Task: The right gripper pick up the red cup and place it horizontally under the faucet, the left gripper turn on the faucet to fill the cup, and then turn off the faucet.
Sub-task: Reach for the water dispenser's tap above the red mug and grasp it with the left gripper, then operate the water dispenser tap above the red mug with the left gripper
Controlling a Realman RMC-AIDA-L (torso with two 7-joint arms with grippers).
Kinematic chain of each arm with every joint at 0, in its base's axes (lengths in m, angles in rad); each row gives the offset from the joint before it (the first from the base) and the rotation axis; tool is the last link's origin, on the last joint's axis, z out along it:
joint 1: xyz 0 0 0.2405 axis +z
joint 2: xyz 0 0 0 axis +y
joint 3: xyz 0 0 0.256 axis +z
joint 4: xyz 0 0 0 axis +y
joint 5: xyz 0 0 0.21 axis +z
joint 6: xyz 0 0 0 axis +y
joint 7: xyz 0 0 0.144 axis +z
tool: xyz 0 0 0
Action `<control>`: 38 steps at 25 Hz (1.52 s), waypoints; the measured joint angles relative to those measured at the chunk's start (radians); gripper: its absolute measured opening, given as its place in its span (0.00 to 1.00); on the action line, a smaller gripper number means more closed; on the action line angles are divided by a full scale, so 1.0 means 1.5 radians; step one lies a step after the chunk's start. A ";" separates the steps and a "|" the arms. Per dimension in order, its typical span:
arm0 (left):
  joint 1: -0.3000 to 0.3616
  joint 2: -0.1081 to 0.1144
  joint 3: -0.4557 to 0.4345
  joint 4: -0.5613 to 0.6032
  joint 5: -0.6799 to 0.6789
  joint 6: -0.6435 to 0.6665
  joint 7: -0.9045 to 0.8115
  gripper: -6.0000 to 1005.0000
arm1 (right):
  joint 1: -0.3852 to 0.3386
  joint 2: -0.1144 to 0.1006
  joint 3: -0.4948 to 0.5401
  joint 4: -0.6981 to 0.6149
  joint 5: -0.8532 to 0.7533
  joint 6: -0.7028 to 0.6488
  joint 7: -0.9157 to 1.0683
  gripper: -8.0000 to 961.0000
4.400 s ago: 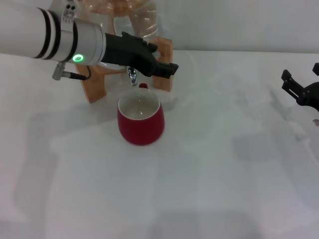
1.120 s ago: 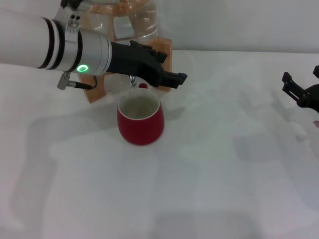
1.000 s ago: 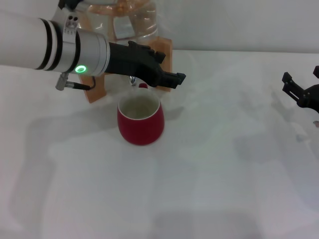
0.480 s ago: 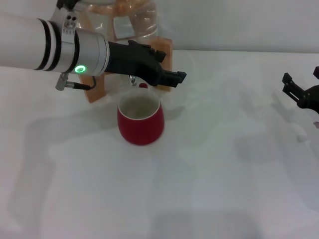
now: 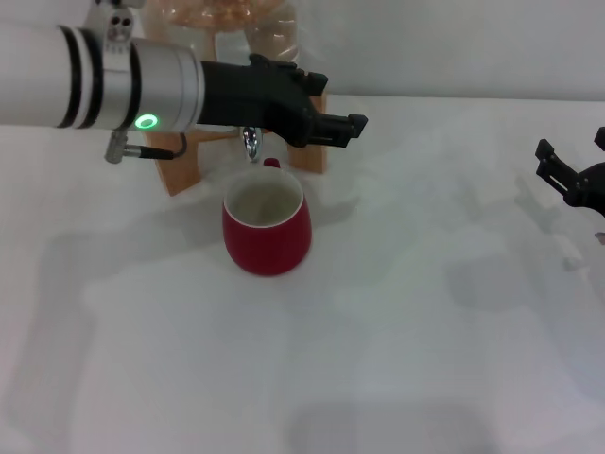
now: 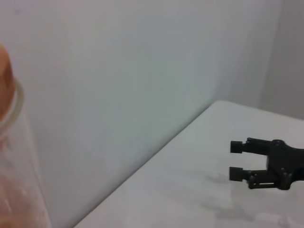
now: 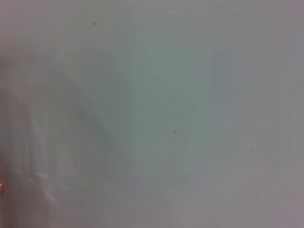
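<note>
Left end effector [image 5: 345, 126], on its silver arm, reaches across in front of the wooden stand [image 5: 184, 161] above the faucet [image 5: 250, 144]; its fingers are parted. Just below the spout the red cup [image 5: 267, 227] stands upright on the white bench [image 5: 425, 331], mouth up, long axis vertical, handle toward the stand. Open bench lies around its near and right sides. Right end effector [image 6: 236, 160] sits well apart at the bench's right edge, fingers spread, holding nothing.
</note>
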 joint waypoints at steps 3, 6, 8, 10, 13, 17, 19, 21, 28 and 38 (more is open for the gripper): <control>0.018 0.000 0.000 0.017 -0.011 -0.013 0.000 0.76 | 0.000 0.000 0.001 0.000 -0.001 0.000 0.000 0.91; 0.034 0.001 0.000 0.018 -0.020 -0.022 0.000 0.76 | 0.000 0.000 0.000 0.000 -0.002 0.000 0.000 0.91; 0.044 0.000 0.005 0.018 -0.022 -0.024 0.001 0.76 | 0.001 0.000 -0.001 0.000 -0.003 0.000 0.000 0.91; 0.053 0.001 0.017 0.022 -0.025 -0.024 0.001 0.76 | 0.002 0.000 -0.002 0.000 -0.004 0.000 0.000 0.91; 0.061 0.001 0.024 0.025 -0.025 -0.024 0.001 0.75 | 0.001 0.000 -0.003 0.001 -0.004 0.000 0.000 0.91; 0.066 0.001 0.023 0.020 -0.023 -0.016 0.001 0.75 | 0.000 0.000 -0.003 0.006 -0.004 0.000 0.000 0.91; 0.065 0.001 0.023 0.015 -0.022 -0.015 0.001 0.75 | 0.000 0.000 -0.003 0.008 -0.004 0.000 0.000 0.91; 0.063 0.002 0.024 0.012 -0.019 -0.015 0.001 0.75 | -0.001 0.000 -0.003 0.009 -0.004 0.000 0.000 0.91; 0.054 0.002 0.021 -0.016 -0.018 0.008 0.009 0.75 | -0.001 0.000 -0.005 0.009 -0.005 0.000 0.000 0.91; 0.025 0.001 0.025 -0.056 -0.020 0.030 0.025 0.75 | -0.001 0.000 -0.004 0.009 -0.005 -0.001 0.000 0.91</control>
